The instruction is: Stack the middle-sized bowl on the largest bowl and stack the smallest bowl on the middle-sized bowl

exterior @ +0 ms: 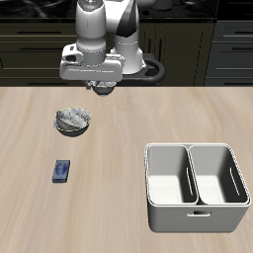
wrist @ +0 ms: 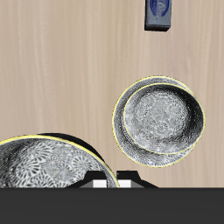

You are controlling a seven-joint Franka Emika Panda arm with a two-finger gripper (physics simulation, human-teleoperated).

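Observation:
The largest bowl (exterior: 63, 126) sits on the table toward the back, and the middle-sized bowl (exterior: 75, 118) rests inside it. In the wrist view the middle-sized bowl (wrist: 163, 115) lies nested off-centre in the largest bowl (wrist: 125, 137). My gripper (exterior: 102, 90) hangs above the table, farther back than the stack. It is shut on the rim of the smallest bowl (wrist: 44, 166), which looms close to the wrist camera beside the gripper (wrist: 116, 181). In the exterior view the held bowl is mostly in sight under the hand.
A small blue box (exterior: 62, 171) lies nearer the table's front edge than the stack; it also shows in the wrist view (wrist: 158, 12). A grey two-compartment bin (exterior: 195, 213) stands by the front edge on the other side.

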